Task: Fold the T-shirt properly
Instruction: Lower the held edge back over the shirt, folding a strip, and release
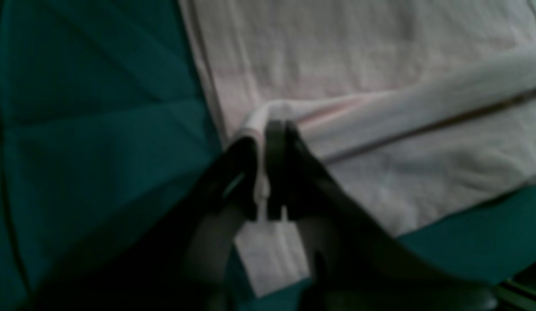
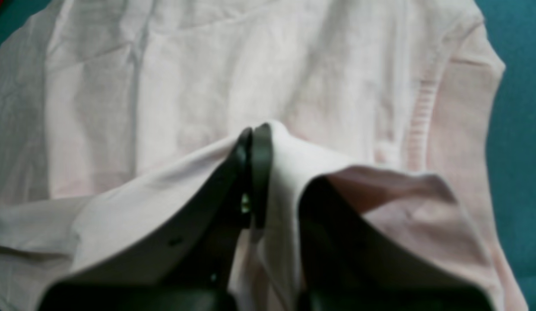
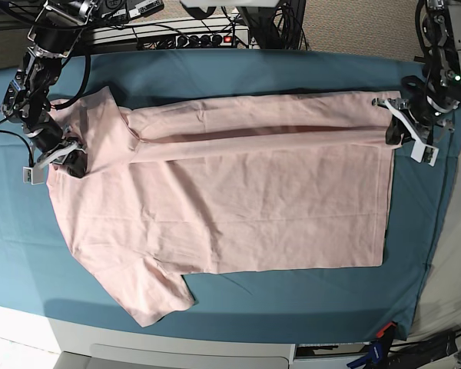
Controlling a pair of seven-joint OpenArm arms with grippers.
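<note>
1. Here's the left arm (image 3: 446,69), in from the upper right of the base view, its claw (image 1: 268,168) angled down and in toward the middle, shut on a pinch of the pink T-shirt (image 3: 246,200).
2. And over on the other side, the right arm (image 3: 42,92) reaches from the upper left, slanting down and inward, its claw (image 2: 268,172) clamped on the shirt as well, cloth bunching up between the fingers.
3. Both claws work well apart, one near each side of the garment, and between them runs a long raised crease, the fabric drawn across nearly straight!
4. The T-shirt lies spread over the teal cloth (image 3: 31,269), plain side showing, a sleeve jutting toward the bottom left of the base view.
5. Now the hard part to see: the fingertips are blurred in both wrist views, and dark claw bodies cover the cloth beneath.
6. The upper reaches of both arms are cut off by the base view's edge, and the shirt's underside is hidden.
7. At the lower right corner, dark gear with red parts (image 3: 376,354) is only partly in frame.
</note>
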